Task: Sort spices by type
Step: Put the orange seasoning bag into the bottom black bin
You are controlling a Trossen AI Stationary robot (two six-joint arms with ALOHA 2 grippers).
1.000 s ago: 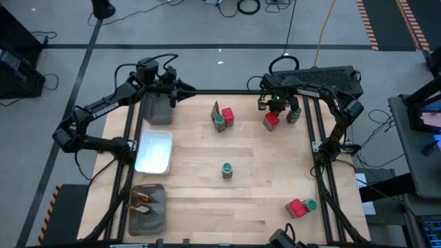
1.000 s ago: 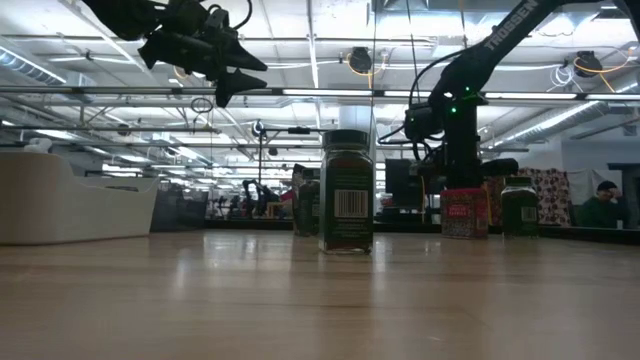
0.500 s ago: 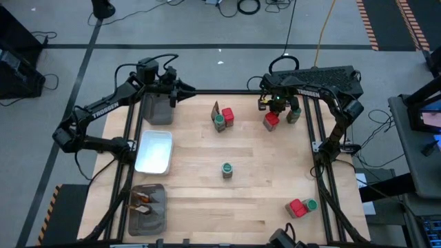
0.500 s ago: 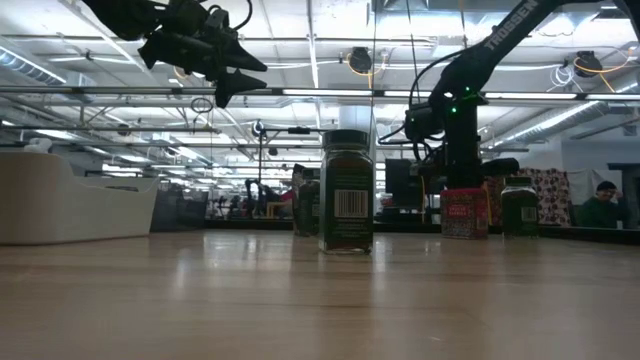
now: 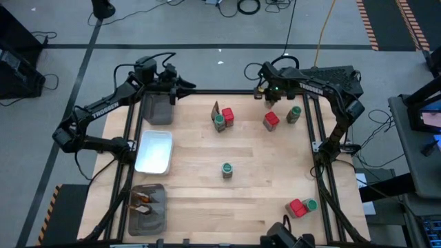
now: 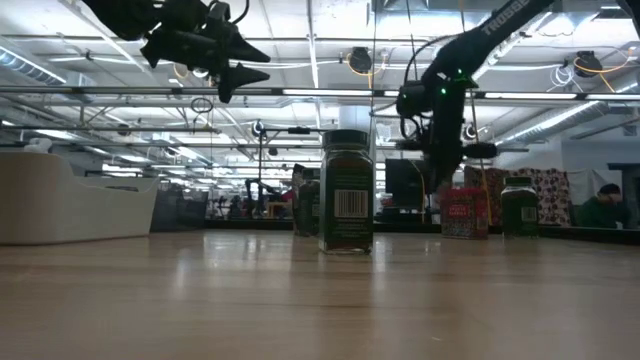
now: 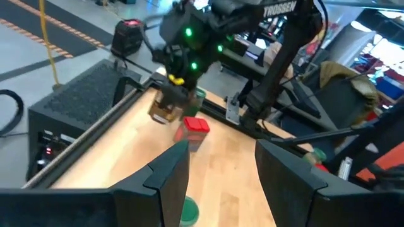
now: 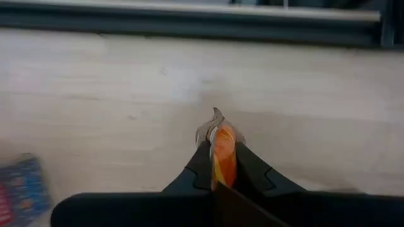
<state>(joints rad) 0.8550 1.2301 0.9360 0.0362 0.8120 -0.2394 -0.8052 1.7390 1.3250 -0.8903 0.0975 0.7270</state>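
Observation:
My right gripper [image 5: 264, 90] hangs above the table's far edge, shut on a brown-orange pointed sachet [image 8: 221, 140]; the left wrist view shows that sachet [image 7: 165, 111] lifted above a red box [image 7: 192, 130]. On the table stand that red box [image 5: 271, 120] and a green-lidded jar [image 5: 295, 114]. Left of them a sachet [image 5: 215, 110], a jar [image 5: 219, 122] and a red box [image 5: 228, 116] are grouped. A lone jar [image 5: 227, 169] stands mid-table. A red box [image 5: 296, 207] and a jar [image 5: 310, 204] sit near right. My left gripper [image 7: 221, 157] waits open above the far-left corner. My right gripper pinches the sachet's lower part [image 8: 222, 165] between its two fingers [image 8: 201, 165]. Its pointed, crimped end [image 8: 216, 121] sticks out past the fingertips. The fingers point down from above, and the sachet is lifted clear of the table.
A grey mesh tray [image 5: 158, 109] lies under my left gripper at far left, a white dish [image 5: 154, 151] nearer, and a second grey tray [image 5: 147, 207] with sachets in it at near left. Bare wood spreads across the table's middle and near side.
My right gripper has risen from beside the far-right red box and moved toward the far edge and slightly left, carrying the sachet clear of the table. The red box and jar have stayed put.

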